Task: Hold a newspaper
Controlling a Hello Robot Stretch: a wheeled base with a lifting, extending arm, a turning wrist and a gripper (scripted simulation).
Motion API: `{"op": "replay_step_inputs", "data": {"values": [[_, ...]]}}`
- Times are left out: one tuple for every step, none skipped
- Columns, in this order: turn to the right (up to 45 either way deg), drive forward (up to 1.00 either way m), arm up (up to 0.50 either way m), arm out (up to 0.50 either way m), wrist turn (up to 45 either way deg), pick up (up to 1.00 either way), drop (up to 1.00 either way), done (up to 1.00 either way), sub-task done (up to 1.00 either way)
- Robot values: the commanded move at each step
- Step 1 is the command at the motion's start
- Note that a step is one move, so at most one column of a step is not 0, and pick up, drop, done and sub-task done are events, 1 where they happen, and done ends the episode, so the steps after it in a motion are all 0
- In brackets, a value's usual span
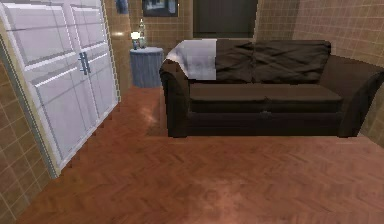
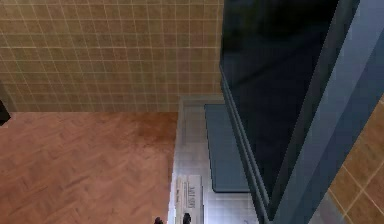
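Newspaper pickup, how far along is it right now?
Done: the robot is beside the grey stand under the dark screen, where a pale printed sheet, likely the newspaper, lies flat. In hand: what looks like the gripper, two dark tips at the bottom edge, sits near that sheet; I cannot tell whether it holds anything. Left: lifting the sheet clear of the stand.

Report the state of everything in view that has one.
White panelled double doors: shut.
Large flat black screen: dark, upright on the grey stand.
Small white printed sheet, possibly the newspaper: lying flat on the grey stand.
Pale grey cloth: draped over the dark brown sofa.
Pincer: cannot tell whether it holds anything.
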Motion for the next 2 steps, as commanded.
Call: {"op": "replay_step_inputs", "data": {"values": [[0.0,0.00,0.10,0.00,0.0,0.00,0.00,0.00,0.00],[0.0,0.00,0.00,0.00,0.0,0.00,0.00,1.00,0.00]]}}
